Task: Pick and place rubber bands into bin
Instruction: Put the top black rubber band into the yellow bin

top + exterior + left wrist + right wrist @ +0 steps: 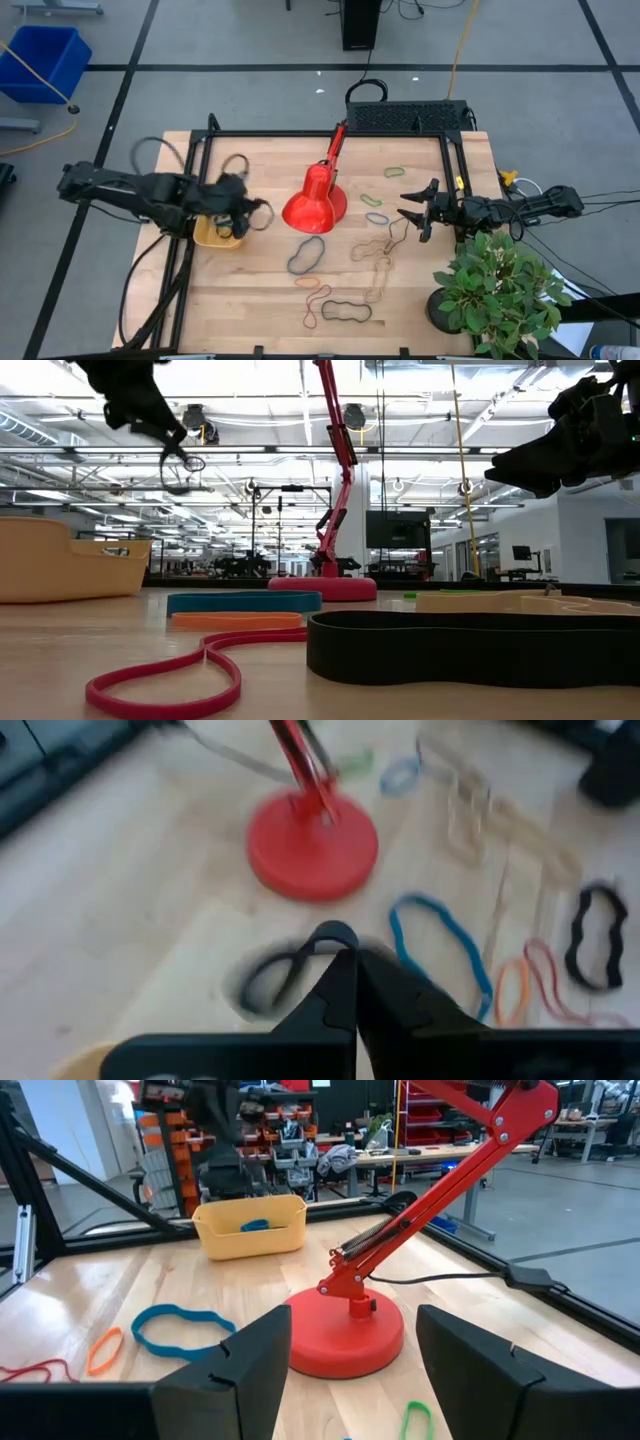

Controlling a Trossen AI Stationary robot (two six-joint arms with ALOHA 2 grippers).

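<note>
Left claw [252,214] pinched shut on a dangling black band [268,978] beside the bin [216,235] (right claw [418,212] wide, empty); early release risks missing.

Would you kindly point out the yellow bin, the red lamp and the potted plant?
bin [250,1238]: right wrist view, front wall.
lamp [314,209]: high view, red base.
potted plant [505,290]: high view, leaves.
</note>
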